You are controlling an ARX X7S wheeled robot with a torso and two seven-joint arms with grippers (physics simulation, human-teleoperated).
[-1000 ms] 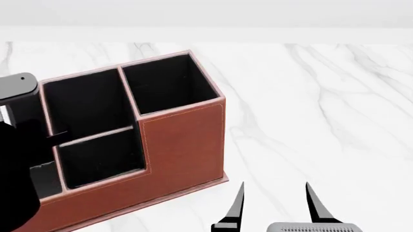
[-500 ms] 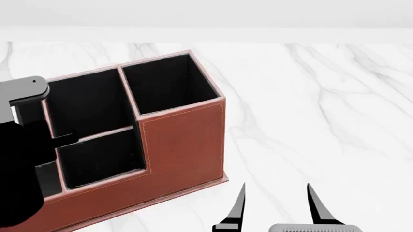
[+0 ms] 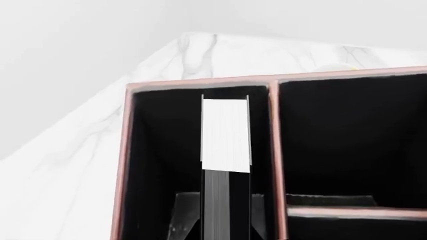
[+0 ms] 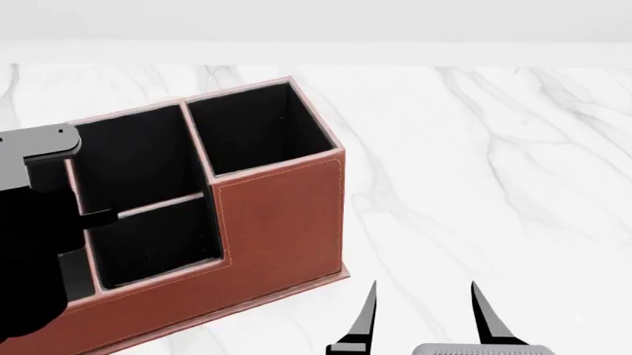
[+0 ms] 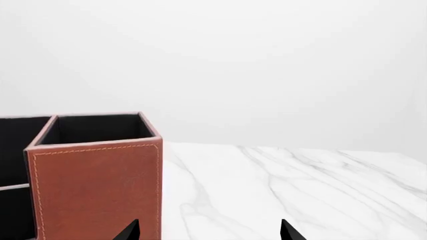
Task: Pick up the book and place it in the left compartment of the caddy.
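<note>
In the left wrist view my left gripper (image 3: 225,227) is shut on the book (image 3: 225,132), a thin black book whose white page edges face the camera. The book hangs upright inside the rim of the left compartment (image 3: 160,165), the long black-lined section of the reddish-brown caddy (image 4: 281,222). My left arm (image 4: 29,244) covers that end of the caddy in the head view, so the book is hidden there. My right gripper (image 4: 422,314) stands open over the marble, in front of the caddy's tall end (image 5: 97,185), with nothing between its fingers.
A white marble tabletop (image 4: 493,163) stretches to the right of the caddy and behind it. The two small middle sections (image 4: 148,237) and the tall square section (image 4: 257,133) hold nothing. A plain white wall rises beyond the table.
My left arm has shifted a little to the right and slightly down over the caddy's left end. The right gripper has stayed where it was.
</note>
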